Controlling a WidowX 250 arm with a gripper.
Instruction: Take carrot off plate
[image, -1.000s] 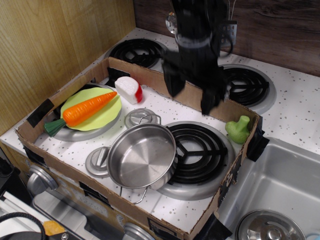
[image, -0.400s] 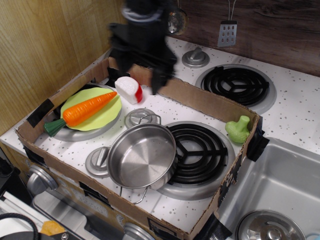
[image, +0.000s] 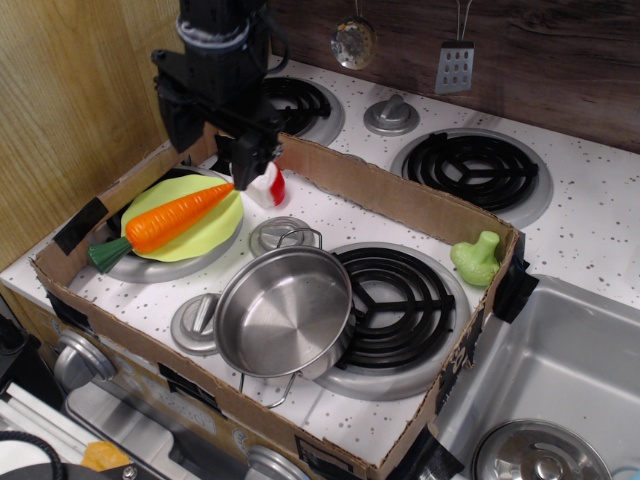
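The orange carrot (image: 175, 217) lies diagonally on the lime-green plate (image: 214, 237) at the left of the cardboard tray, its dark green top (image: 107, 255) hanging over the plate's lower left rim. My black gripper (image: 213, 155) hangs above the far edge of the plate, just past the carrot's tip. Its two fingers stand apart and hold nothing. One finger (image: 243, 161) covers part of a white and red toy (image: 268, 186).
A steel pot (image: 285, 311) sits in the tray's middle beside grey stove knobs. A light-green lumpy toy (image: 477, 258) rests at the tray's right corner. Cardboard walls (image: 400, 203) ring the stove top. A wooden panel stands at left, a sink (image: 560, 380) at right.
My gripper has swept from the right back of the stove to the left, and now hangs over the plate's far edge. The carrot and plate have not moved.
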